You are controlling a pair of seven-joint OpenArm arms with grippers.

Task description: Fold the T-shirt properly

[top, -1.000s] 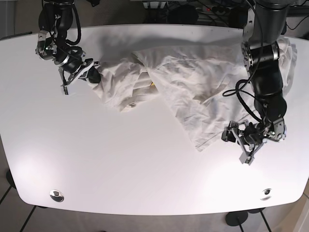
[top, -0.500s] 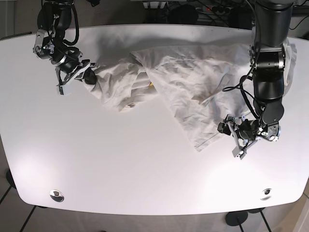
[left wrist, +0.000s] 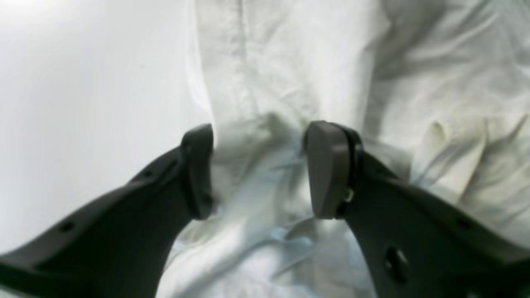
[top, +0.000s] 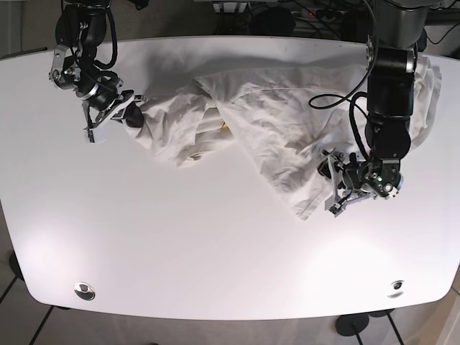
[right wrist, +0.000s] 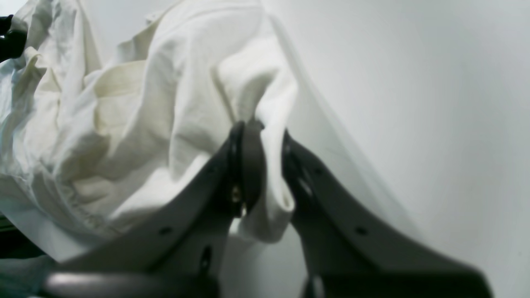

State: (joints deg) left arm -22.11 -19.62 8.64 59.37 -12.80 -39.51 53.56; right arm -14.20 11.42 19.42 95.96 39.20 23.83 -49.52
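The white T-shirt (top: pixel 273 115) lies crumpled across the far half of the white table (top: pixel 180 251), from the left side to the right edge. My right gripper (top: pixel 122 113) is at the shirt's left end. In the right wrist view it (right wrist: pixel 265 165) is shut on a raised fold of the cloth (right wrist: pixel 174 103). My left gripper (top: pixel 330 188) is at the shirt's lower right edge. In the left wrist view it (left wrist: pixel 261 169) is open, its two pads either side of a bunched ridge of fabric (left wrist: pixel 290 74) on the table.
A small yellowish patch (top: pixel 224 126) shows among the folds in the middle of the shirt. Part of the shirt lies near the table's right edge (top: pixel 431 86). Two round metal fittings (top: pixel 84 290) (top: pixel 395 289) sit near the front corners.
My left gripper has moved up and to the left, from bare table beside the shirt onto its lower edge. My right gripper has shifted slightly left with the cloth in it.
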